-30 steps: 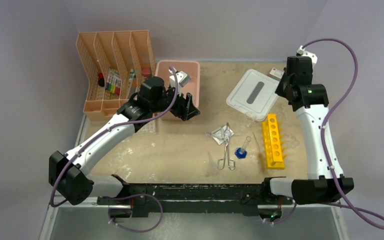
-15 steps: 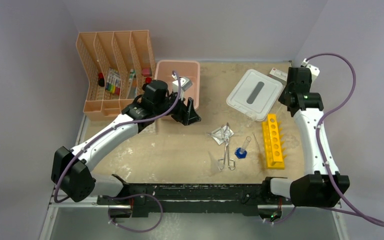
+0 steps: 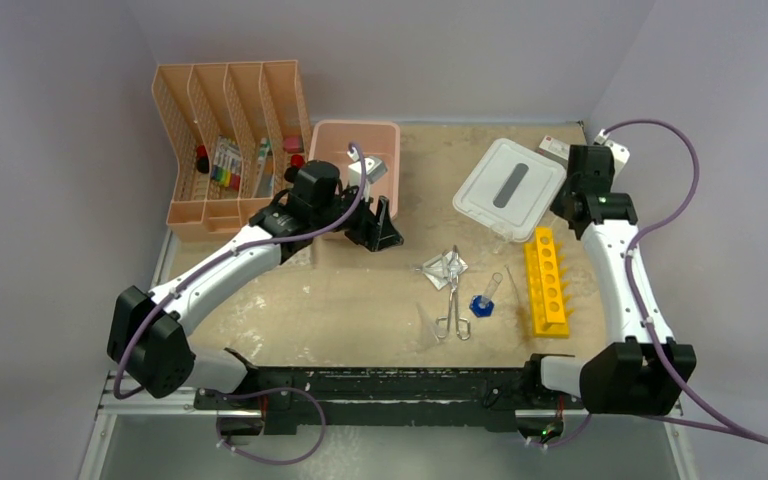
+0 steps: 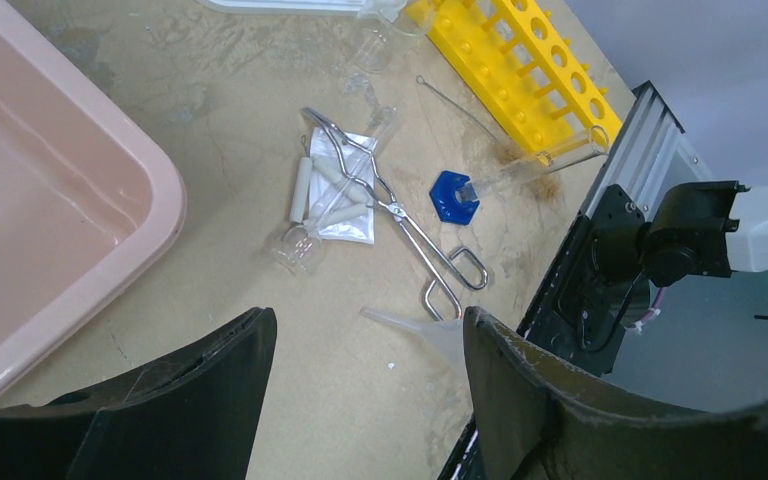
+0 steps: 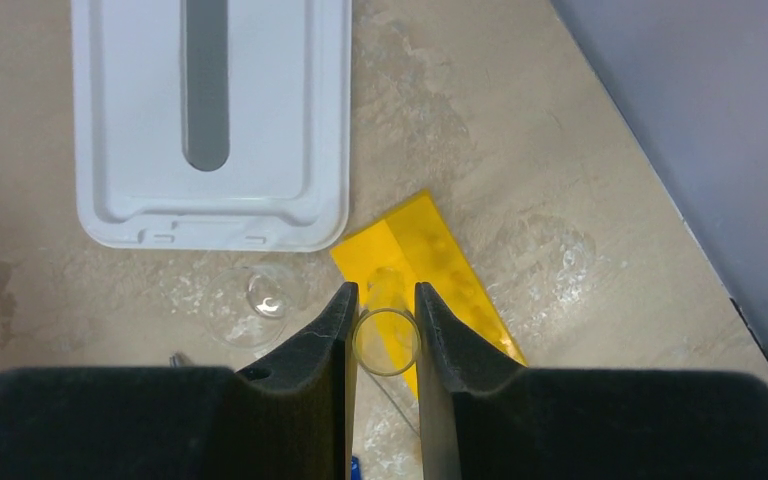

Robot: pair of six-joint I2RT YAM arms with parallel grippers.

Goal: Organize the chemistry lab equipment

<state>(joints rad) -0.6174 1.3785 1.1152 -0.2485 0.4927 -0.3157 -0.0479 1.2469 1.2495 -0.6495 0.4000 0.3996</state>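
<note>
Brings R pincer (image 5: 382, 300), gripping clear glass tube (image 5: 387, 345), over yellow holed plastic rack (image 5: 430, 250) to slot, w/ L pincer (image 4: 370, 370) wide, empty.

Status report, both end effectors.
Left end effector open, empty. Right end effector shut on clear tube by yellow rack. Forceps, blue-based tube loose on table.

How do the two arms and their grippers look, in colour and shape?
The left arm and right arm have white links between bulky black joints. A thin purple cable runs along each. The left gripper and right gripper are black, with two flat tapered fingers.
</note>
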